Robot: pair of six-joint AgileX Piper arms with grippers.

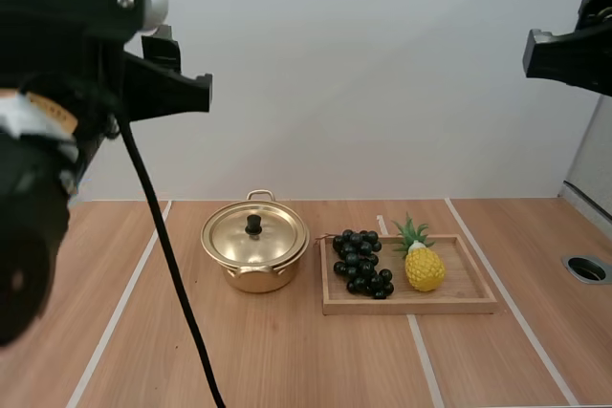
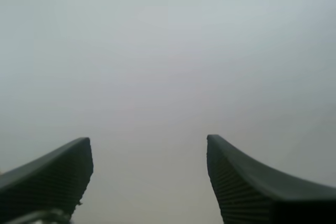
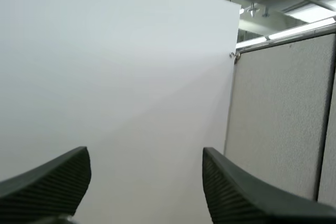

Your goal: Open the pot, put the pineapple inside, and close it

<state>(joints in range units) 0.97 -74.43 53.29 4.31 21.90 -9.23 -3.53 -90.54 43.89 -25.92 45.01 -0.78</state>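
Wide apart and touching nothing, the left jaws and right jaws hang high above the table (image 1: 287, 360).

Both grippers high in open air; the crowding sits on the table below.

The left gripper (image 2: 149, 148) and the right gripper (image 3: 146, 153) hang well above the table (image 1: 287, 360), each with clear air between its spread fingers. Below the left gripper and toward the right gripper's side stands the pot (image 1: 256, 280) with its lid (image 1: 274, 237) on, and the lid knob (image 1: 253, 225) is free from above. The wooden tray (image 1: 478, 305) stands just beside the pot, with only a narrow gap between them. In the tray the grapes (image 1: 360, 263) lie just beside the pineapple (image 1: 422, 263) on its side away from the right gripper. The pineapple's side toward that gripper faces bare tray floor, and its top is unblocked.
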